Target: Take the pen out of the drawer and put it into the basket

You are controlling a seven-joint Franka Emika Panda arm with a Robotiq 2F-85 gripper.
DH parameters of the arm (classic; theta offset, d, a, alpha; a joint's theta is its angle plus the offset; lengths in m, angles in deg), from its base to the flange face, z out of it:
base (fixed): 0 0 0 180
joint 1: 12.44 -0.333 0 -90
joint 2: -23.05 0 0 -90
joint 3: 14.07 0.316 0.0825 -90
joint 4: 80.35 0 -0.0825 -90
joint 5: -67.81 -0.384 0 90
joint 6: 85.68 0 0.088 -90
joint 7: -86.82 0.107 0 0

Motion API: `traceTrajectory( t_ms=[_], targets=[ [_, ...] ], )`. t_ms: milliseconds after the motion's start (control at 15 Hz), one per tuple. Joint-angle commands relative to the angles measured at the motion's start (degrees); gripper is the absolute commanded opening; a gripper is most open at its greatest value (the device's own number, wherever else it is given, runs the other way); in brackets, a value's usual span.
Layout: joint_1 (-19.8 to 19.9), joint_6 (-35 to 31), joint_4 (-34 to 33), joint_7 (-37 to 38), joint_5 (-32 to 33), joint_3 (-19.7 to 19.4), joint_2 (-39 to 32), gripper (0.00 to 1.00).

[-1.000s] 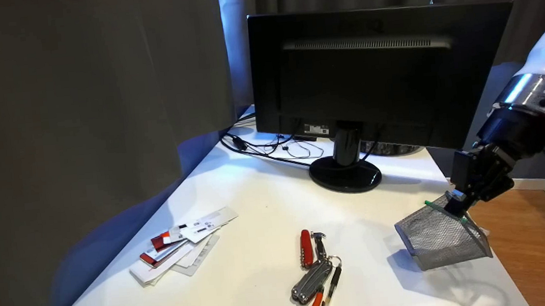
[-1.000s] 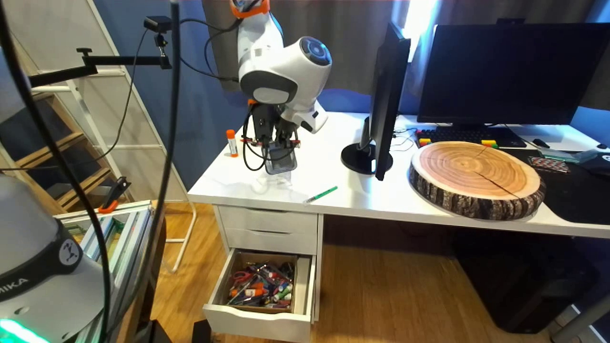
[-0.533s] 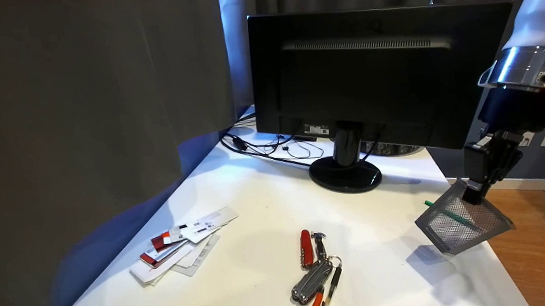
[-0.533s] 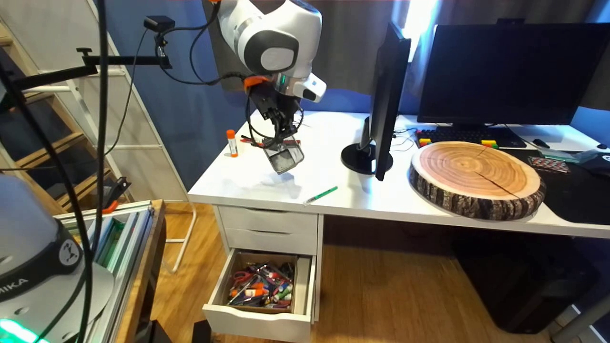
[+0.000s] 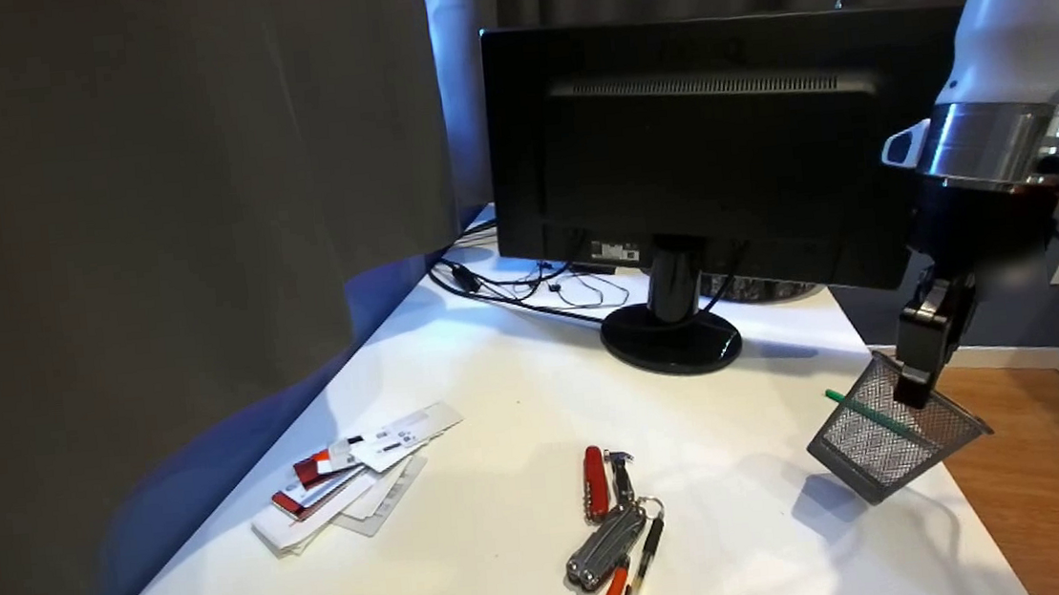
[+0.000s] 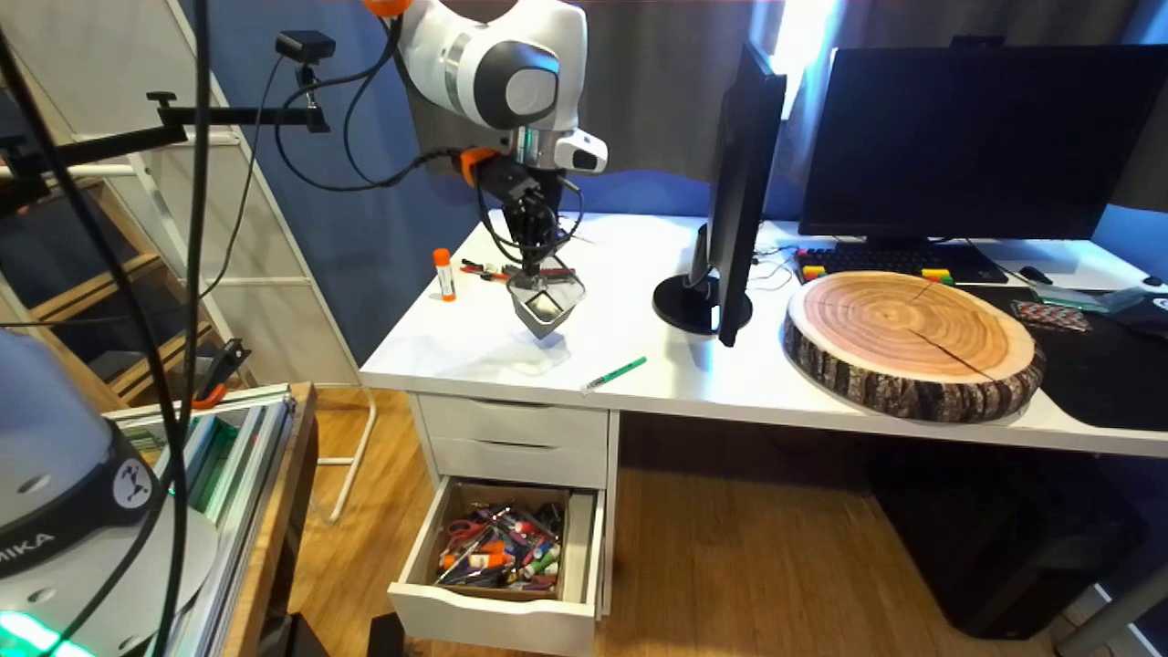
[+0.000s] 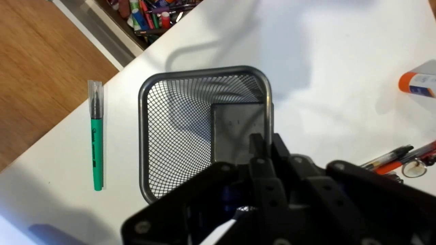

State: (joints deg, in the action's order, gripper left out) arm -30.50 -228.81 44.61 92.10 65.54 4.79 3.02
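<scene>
Both jaws of the pincer are pressed together over one side of the rim of the mesh basket, which hangs tilted, apparently clear of the tabletop. Placing the basket seems to be the step in hand: bring its base level before lowering, keep the grip until the base sits flat, and choose a spot near the pen without brushing it. The pen lies flat on the tabletop, outside both basket and drawer. In the wrist view its long axis runs nearly up and down, roughly parallel to the nearest side of the basket's rim; the clear cap points toward the tabletop's edge and seems to reach it, the green end points inward. Later, grip squarely across the green part, not the cap.
</scene>
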Motion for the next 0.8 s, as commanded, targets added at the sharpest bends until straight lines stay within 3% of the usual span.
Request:
traceTrajectory(
  t_ms=[0,600,733],
  targets=[
    [-4.39,2.29,-3.65,2.28,7.01,-2.93,-2.30,0.02],
    [-9.31,6.82,-10.34,1.81,15.24,-5.12,-8.21,0.02],
    [-9.73,7.66,-11.25,1.75,16.07,-5.29,-8.64,0.32]
  ],
)
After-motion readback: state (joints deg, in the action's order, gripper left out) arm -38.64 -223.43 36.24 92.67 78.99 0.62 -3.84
